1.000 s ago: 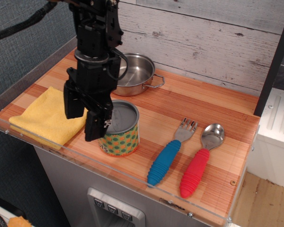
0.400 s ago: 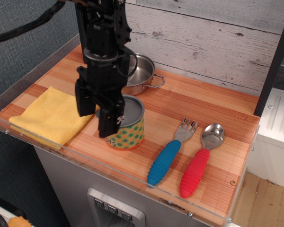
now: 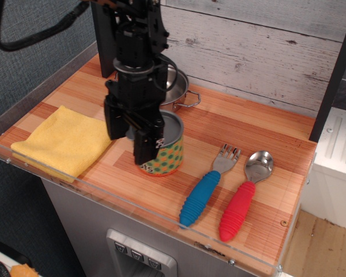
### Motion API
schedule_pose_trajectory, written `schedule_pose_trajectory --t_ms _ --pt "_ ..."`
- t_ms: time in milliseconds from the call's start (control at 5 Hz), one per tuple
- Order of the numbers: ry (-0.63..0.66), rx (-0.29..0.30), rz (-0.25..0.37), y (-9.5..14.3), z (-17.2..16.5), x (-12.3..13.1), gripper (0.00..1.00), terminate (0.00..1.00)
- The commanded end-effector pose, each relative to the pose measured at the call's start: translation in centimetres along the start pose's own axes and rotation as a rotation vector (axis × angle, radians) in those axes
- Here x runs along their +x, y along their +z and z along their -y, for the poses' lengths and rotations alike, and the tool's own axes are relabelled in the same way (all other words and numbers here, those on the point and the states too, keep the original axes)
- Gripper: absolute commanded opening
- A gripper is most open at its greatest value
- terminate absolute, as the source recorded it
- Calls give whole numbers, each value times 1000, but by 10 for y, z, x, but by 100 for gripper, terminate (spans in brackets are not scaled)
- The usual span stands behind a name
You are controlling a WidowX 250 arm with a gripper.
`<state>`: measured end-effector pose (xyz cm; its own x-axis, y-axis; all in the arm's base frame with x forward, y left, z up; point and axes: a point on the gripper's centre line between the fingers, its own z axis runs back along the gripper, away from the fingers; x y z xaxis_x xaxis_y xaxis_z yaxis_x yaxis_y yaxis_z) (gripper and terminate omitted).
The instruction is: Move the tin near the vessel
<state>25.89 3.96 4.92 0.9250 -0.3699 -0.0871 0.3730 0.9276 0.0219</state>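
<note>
The tin (image 3: 169, 154), a short can with a grey lid and a yellow-orange label with green dots, stands on the wooden counter just in front of the vessel (image 3: 179, 86). The vessel is a shiny steel pot with wire loop handles at the back, partly hidden by the arm. My black gripper (image 3: 131, 148) comes down from above with its fingers (image 3: 147, 147) against the tin's left front side, and it covers much of the can. It looks closed on the tin. The gap between tin and vessel is small.
A yellow cloth (image 3: 62, 141) lies at the left front. A blue-handled fork (image 3: 203, 195) and a red-handled spoon (image 3: 240, 203) lie at the right front. A clear acrylic rim (image 3: 132, 202) edges the counter, and a plank wall (image 3: 259, 52) stands behind.
The gripper and the tin have moved together to the right and back, away from the cloth and closer to the vessel.
</note>
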Motion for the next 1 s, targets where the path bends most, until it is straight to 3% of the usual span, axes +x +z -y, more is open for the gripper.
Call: schedule_pose_trajectory --t_ms 0,800 --pt "-51 32 103 16 -9 26 100 0" --pt "-97 22 190 32 -6 63 100 0"
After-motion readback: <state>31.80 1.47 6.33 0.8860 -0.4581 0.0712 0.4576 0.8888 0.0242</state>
